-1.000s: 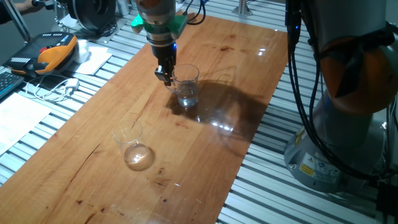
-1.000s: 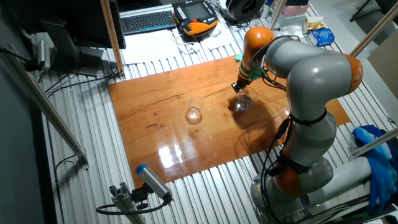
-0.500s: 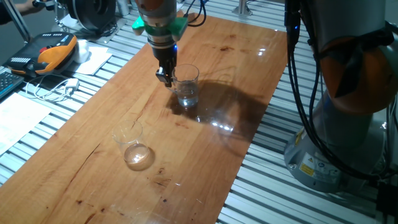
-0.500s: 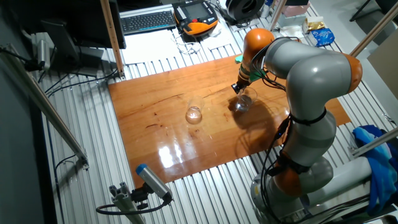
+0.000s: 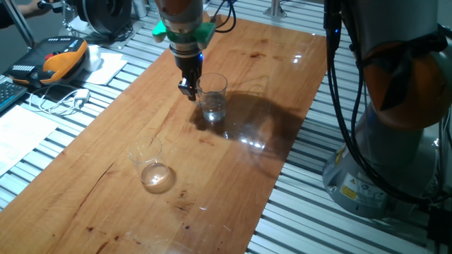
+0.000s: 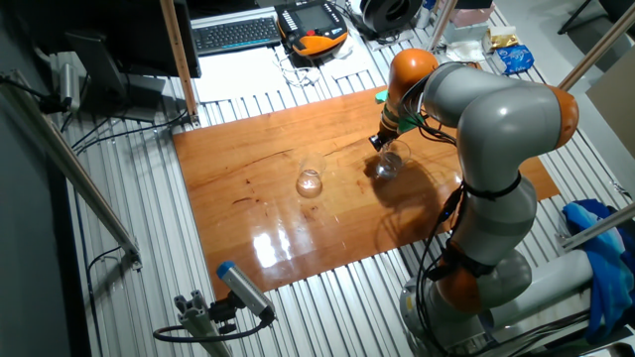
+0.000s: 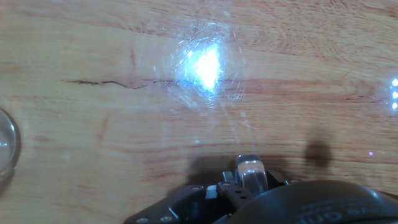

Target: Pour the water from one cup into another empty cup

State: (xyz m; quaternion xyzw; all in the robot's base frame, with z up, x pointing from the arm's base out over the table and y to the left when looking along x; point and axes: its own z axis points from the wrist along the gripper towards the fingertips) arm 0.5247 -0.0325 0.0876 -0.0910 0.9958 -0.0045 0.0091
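The clear glass mug [image 5: 212, 97] stands on the wooden table [image 5: 268, 63] with a little clear water [image 5: 213, 112] in its bottom. My gripper [image 5: 188, 91] points down at the mug's left side, its fingers part open around the handle. The hand view shows the glass handle [image 7: 250, 170] between the fingers. The handleless glass tumbler [image 5: 150, 166] stands empty nearer the front left, well apart from the mug. In the other fixed view the gripper [image 6: 380, 141] is at the mug [image 6: 389, 163], and the tumbler [image 6: 310, 181] stands to its left. The tumbler's rim [image 7: 6, 149] shows at the left edge of the hand view.
An orange pendant [image 5: 60, 60], cables and papers [image 5: 28, 134] lie on the slatted bench left of the table. The robot's base [image 5: 395, 141] stands to the right. A keyboard [image 6: 236, 33] lies beyond the table's far edge.
The gripper has shifted very slightly at the mug's handle. The mug and the tumbler stand where they were.
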